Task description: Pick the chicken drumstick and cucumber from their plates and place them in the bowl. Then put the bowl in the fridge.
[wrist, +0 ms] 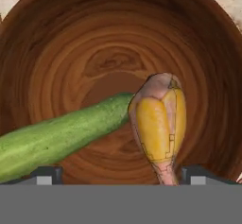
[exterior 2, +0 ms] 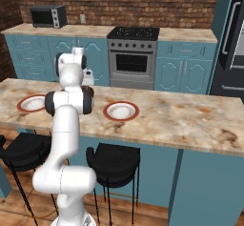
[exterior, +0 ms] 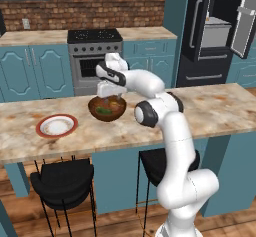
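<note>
Off to the gripper's point(exterior: 108, 97) left on the marbled counter point(exterior: 210, 111) sits an emptied plate point(exterior: 56, 126), white with a red-brown rim; a second plate point(exterior 2: 121, 110) lies on the same counter in the right base view. Behind the gripper stands a steel oven point(exterior: 94, 56) among teal cabinets; far to its right the black fridge point(exterior: 215, 31) stands with its door swung open. Two black stools point(exterior: 65, 181) tuck under the counter edge. Directly below the gripper is the bowl point(exterior: 107, 108) (glossy, dark brown, ringed grain). Inside lie the cucumber point(wrist: 56, 135), long and green, and the chicken drumstick point(wrist: 158, 121), golden with a pinkish tip, touching it. The finger tips point(wrist: 46, 175) stand wide apart, holding nothing.
</note>
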{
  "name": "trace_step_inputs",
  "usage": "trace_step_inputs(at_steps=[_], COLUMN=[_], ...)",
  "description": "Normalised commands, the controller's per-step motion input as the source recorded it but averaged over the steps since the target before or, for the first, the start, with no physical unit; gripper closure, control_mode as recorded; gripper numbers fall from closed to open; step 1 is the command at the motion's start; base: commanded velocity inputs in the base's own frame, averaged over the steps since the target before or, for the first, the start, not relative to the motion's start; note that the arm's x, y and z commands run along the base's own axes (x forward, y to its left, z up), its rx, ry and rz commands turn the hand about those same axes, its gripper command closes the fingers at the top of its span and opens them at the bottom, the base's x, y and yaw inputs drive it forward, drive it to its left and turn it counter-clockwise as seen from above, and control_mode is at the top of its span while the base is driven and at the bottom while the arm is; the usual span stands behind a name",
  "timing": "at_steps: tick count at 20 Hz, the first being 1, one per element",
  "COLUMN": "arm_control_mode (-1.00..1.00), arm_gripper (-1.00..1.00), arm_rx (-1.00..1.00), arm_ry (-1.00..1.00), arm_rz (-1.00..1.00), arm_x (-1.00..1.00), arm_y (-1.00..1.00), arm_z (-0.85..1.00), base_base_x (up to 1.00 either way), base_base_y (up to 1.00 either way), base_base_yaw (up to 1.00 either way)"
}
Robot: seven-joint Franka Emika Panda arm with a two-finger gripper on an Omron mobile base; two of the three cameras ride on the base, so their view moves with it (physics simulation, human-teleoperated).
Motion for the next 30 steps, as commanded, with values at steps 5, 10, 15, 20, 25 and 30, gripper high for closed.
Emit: trace_step_inputs(at_steps=[5,10,15,20,25,30], arm_control_mode=[-1.0,-1.0,-1.0,-1.0,-1.0,-1.0], arm_gripper=[-1.0,-1.0,-1.0,-1.0,-1.0,-1.0], arm_rx=[0.0,-0.01,-0.09,-0.18,-0.13,-0.02], arm_ry=[0.01,0.04,0.0,-0.11,-0.09,0.0], arm_rz=[-0.38,-0.55,-0.57,-0.54,-0.48,-0.15], arm_x=[-0.43,-0.45,-0.53,-0.49,-0.43,-0.12], arm_y=[-0.15,-0.08,0.0,-0.04,-0.16,-0.08], arm_z=[0.17,-0.04,-0.22,-0.1,0.02,0.21], base_base_x=[0.0,0.0,0.0,0.0,0.0,0.0], base_base_y=[0.0,0.0,0.0,0.0,0.0,0.0], base_base_yaw=[0.0,0.0,0.0,0.0,0.0,0.0])
